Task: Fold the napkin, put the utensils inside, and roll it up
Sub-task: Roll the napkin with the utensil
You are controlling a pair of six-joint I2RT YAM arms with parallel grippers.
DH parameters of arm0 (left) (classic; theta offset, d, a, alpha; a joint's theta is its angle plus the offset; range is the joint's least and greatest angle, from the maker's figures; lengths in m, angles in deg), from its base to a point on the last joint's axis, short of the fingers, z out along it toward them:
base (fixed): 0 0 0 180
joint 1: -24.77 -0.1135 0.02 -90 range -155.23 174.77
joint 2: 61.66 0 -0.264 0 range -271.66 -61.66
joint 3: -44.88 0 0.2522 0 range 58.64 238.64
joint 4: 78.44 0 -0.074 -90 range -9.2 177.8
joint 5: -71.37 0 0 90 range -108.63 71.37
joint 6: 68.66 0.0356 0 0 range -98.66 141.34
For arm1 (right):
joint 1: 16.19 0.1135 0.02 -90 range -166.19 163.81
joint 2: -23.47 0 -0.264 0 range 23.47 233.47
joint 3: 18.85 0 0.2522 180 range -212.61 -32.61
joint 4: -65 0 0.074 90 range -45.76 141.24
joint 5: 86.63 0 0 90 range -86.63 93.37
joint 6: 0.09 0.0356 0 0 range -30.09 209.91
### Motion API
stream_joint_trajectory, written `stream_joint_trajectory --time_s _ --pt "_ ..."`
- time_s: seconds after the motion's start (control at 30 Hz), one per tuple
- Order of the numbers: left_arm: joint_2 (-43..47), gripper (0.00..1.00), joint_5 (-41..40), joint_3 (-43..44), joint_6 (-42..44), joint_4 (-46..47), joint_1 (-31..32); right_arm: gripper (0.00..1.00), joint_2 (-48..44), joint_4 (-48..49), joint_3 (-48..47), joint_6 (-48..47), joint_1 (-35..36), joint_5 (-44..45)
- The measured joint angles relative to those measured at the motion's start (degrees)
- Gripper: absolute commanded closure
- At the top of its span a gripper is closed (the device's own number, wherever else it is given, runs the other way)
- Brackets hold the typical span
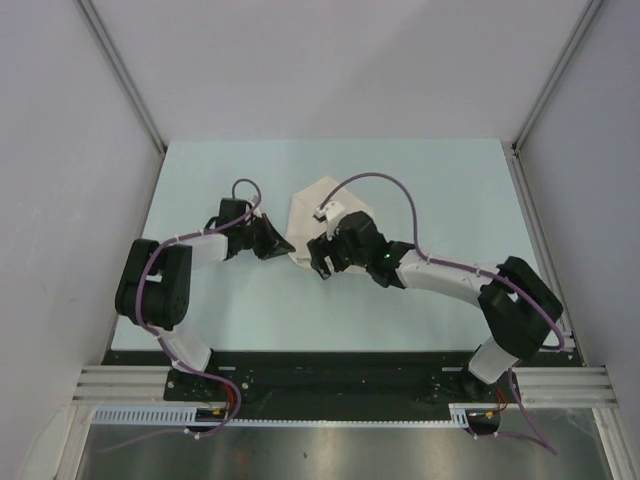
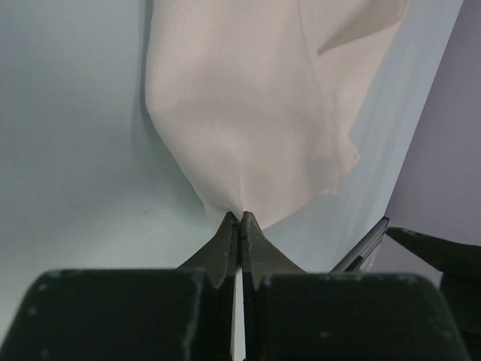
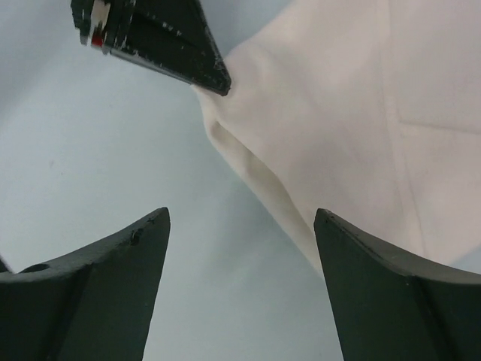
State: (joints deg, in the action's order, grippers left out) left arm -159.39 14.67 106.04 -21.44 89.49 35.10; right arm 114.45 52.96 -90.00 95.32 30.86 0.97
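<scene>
While my left end effector (image 2: 240, 223) is clenched on the eight-o'clock corner of the napkin (image 2: 248, 113), presumably to carry it over for the fold, my right end effector (image 3: 240, 216) hangs released by its six-o'clock edge on the worktop (image 1: 430, 200).

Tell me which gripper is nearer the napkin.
Left. The left gripper is shut on the napkin itself; the right gripper hangs open just beside its edge, gripping nothing.

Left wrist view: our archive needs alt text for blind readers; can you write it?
The left gripper, shut, pinches a corner of the white napkin, which spreads away from it in soft folds over the pale blue-green table.
</scene>
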Motion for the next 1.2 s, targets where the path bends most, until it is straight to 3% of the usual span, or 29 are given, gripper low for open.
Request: stream_joint_trajectory --time_s 0.4,0.73,1.0,1.2 --pt "-2.7 1.0 3.6 1.6 2.9 -5.5 -1.9 0.07 17.1 10.6 -3.2 -18.7 13.9 20.1" --pt "-3.3 1.0 5.6 1.6 3.0 -5.4 -2.8 0.09 25.0 16.7 -8.2 -26.8 15.1 28.0" --pt "-3.5 1.0 6.4 1.6 3.0 -5.2 -3.2 0.19 29.3 18.5 -12.6 -28.9 15.1 31.5" --pt "-3.5 1.0 7.1 1.6 3.0 -5.2 -4.2 0.28 28.7 20.4 -10.1 -28.4 14.2 34.2"
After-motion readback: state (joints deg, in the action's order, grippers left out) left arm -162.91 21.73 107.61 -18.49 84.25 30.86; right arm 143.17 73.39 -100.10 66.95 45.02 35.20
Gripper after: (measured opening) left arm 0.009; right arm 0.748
